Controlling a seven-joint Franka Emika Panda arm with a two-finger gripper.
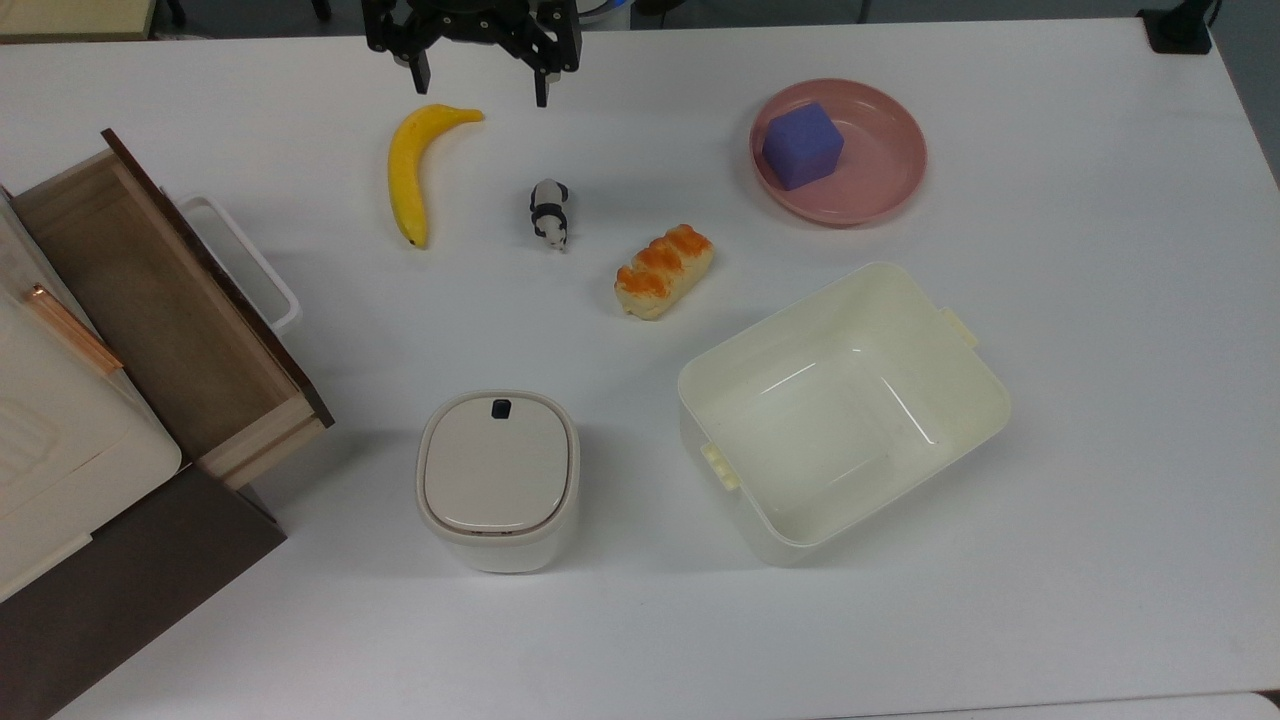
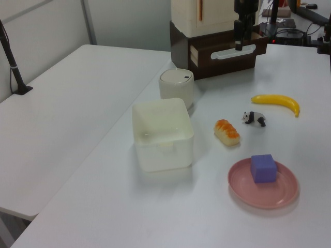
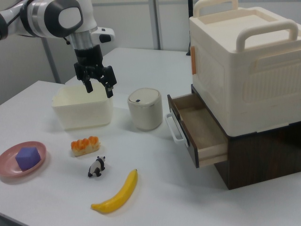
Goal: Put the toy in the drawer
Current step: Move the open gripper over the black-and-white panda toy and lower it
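Jaws (image 1: 480, 88) stand open and empty, raised above the worktop (image 1: 1050, 450) at the top view's upper edge, just beyond the stem end of the banana (image 1: 411, 172); the right view places them (image 3: 98, 86) high, in front of the cream bin (image 3: 82, 110). The toy (image 1: 549, 213), a small panda figure, stands on its feet on the bare worktop between the banana and the bread roll (image 1: 664, 270), touching neither. The step in hand is judged to be the approach for the pick, with nothing yet grasped. Recommended practice: bring the jaws over the panda, turn them to close across its narrow body rather than along its length, and descend straight so the fingers clear both the banana and the roll. The figure is light and hard, so it is likely to tip or skid if one finger lands first; centre before closing. The drawer (image 1: 150, 300) already stands pulled open at the top view's left, its wooden interior bare, with the white loop handle (image 1: 245, 262) facing the items. Carry high enough to clear the front panel and release low inside.
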